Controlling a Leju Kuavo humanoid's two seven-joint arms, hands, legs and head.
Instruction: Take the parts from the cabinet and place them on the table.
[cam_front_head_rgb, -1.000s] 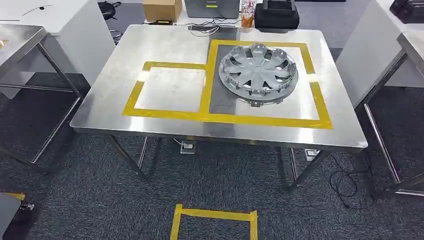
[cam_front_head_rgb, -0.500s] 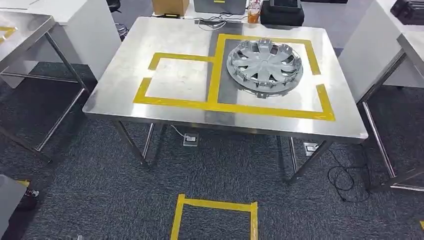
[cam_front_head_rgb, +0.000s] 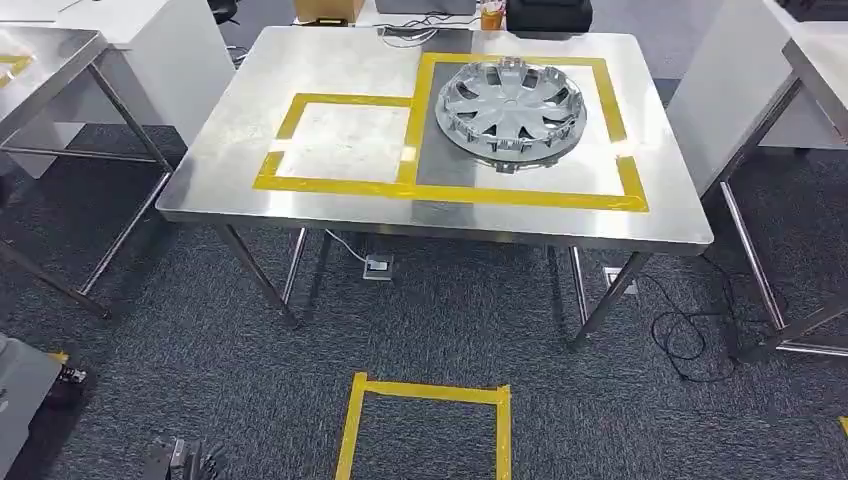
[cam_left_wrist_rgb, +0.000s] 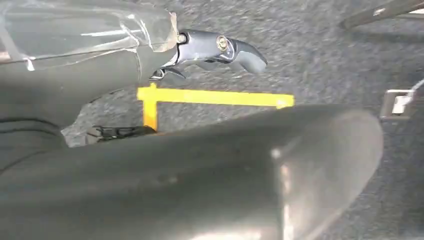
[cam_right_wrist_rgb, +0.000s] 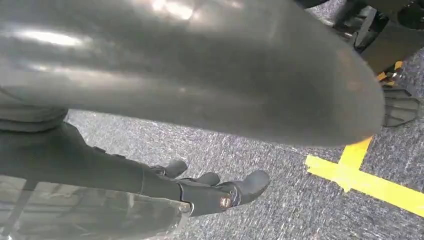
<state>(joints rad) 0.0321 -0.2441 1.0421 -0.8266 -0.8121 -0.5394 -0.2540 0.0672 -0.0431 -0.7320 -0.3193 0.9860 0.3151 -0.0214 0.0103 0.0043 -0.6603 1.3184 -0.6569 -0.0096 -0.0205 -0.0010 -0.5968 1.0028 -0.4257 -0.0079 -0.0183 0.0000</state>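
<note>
Hubcap (cam_front_head_rgb: 511, 104) lies flat on the steel table (cam_front_head_rgb: 300, 60), inside the larger yellow tape frame (cam_front_head_rgb: 620, 170) toward the far right corner; a smaller frame (cam_front_head_rgb: 285, 125) sits beside it toward the left edge. Another tape square (cam_front_head_rgb: 425, 395) marks the carpet near the front edge. The left hand (cam_left_wrist_rgb: 215, 50) hangs over the carpet, fingers (cam_left_wrist_rgb: 247, 55) loosely extended, holding nothing. The right hand (cam_right_wrist_rgb: 215, 192) hangs likewise, fingers (cam_right_wrist_rgb: 252, 182) apart and empty.

Steel table (cam_front_head_rgb: 330, 70) on grey carpet (cam_front_head_rgb: 440, 330); hubcap (cam_front_head_rgb: 512, 102) flat inside larger yellow-taped rectangle (cam_front_head_rgb: 520, 198); smaller rectangle (cam_front_head_rgb: 340, 185) adjoining.
</note>
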